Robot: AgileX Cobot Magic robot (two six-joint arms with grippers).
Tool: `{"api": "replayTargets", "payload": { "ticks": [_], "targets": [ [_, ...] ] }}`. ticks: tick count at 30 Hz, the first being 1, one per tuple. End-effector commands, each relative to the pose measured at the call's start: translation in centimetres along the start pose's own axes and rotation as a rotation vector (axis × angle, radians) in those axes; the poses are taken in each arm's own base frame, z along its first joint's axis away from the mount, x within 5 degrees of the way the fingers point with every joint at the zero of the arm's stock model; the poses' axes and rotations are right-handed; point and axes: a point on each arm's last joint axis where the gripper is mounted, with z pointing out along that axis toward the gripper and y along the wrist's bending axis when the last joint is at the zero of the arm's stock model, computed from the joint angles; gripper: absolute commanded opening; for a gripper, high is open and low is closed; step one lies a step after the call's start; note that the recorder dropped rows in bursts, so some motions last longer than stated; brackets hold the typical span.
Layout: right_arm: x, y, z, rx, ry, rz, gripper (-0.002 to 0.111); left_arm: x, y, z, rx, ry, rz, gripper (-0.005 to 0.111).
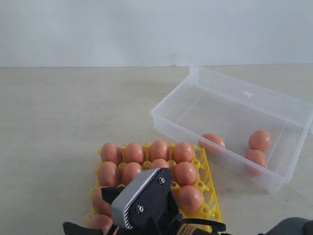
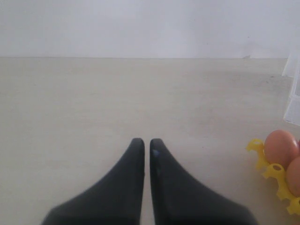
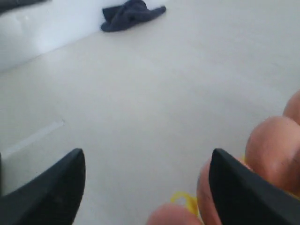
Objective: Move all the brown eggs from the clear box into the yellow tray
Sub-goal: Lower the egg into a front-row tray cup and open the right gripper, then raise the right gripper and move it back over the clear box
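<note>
Exterior: yellow tray (image 1: 208, 211) sits at the bench's (image 1: 58, 122) near edge, about mid-width. Brown eggs (image 1: 183, 152) fill its far rows, standing on end in the cups with the long axis up; can't tell which end is up. Clear box (image 1: 230, 105) lies near the tray toward the right edge, not touching it, its long axis slanting from far-left to near-right. Three eggs are in it, near its near long wall toward the right end. The leftmost lies on its side, long axis roughly along that wall; the other two look too round to call. My right arm comes in over the near edge. Its wrist housing (image 1: 142, 198) is tilted above the tray's near cups and hides several of them. Its dark fingertips are visible by the tray's near-left eggs.

Left wrist: left gripper (image 2: 146, 143) has its fingers together with only a thin slit and nothing between. It sits well above the table and points about level across bare bench toward the far wall. A tray corner (image 2: 262, 157) with two upright eggs (image 2: 281, 147) is off to one side, with a corner of the clear box (image 2: 293, 93) beyond it.

Right wrist: right gripper (image 3: 147, 154) has its jaws wide apart, nothing held. One finger (image 3: 243, 192) is just beside eggs (image 3: 276, 145); whether it touches them I can't tell, close and blurred. A bit of yellow tray (image 3: 185, 201) shows by that finger. A dark cloth (image 3: 133, 13) lies well away, by the wall.
</note>
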Motion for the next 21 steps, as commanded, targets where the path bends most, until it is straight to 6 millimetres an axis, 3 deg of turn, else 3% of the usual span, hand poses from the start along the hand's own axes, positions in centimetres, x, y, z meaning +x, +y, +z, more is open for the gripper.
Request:
{"api": "replayTargets", "payload": {
  "ticks": [1,3,6,8,9,12,14,16,17,19,21],
  "targets": [
    [-6.9,-0.2,-2.0,0.132,-0.297,0.091,0.058,-0.2,0.0,0.0,0.005,-0.017,-0.013,0.004],
    [-9.7,-2.3,-4.4,0.43,-0.412,0.074,0.05,-0.2,0.0,0.0,0.005,-0.017,-0.013,0.004],
    [-13.1,-7.6,-9.5,1.039,-0.431,0.114,0.025,-0.2,0.0,0.0,0.005,-0.017,-0.013,0.004],
    [-15.7,-10.6,-12.1,1.218,-0.391,-0.054,0.004,-0.2,0.0,0.0,0.005,-0.017,-0.013,0.004],
    [-17.1,-12.2,-12.6,1.201,-0.335,-0.135,0.0,-0.2,0.0,0.0,0.005,-0.017,-0.013,0.004],
    [-21.2,-16.7,-13.1,1.059,-0.21,-0.287,0.003,-0.2,0.0,0.0,0.005,-0.017,-0.013,0.004],
    [-24.3,-20.8,-14.0,1.039,-0.157,-0.212,0.002,-0.2,0.0,0.0,0.005,-0.017,-0.013,0.004],
    [-26.2,-24.3,-14.7,0.984,-0.04,-0.025,0.003,-0.2,0.0,0.0,0.005,-0.017,-0.013,0.004],
    [-26.4,-27.4,-14.8,0.835,0.207,0.173,0.003,-0.2,0.0,0.0,0.005,-0.017,-0.013,0.004],
    [-24.2,-29.8,-14.2,0.549,0.587,0.412,0.003,-0.2,0.0,0.0,0.005,-0.017,-0.013,0.004],
    [-22.3,-31.2,-13.0,0.418,0.75,0.527,0.003,-0.2,0.0,0.0,0.005,-0.017,-0.013,0.004]
  ]
}}
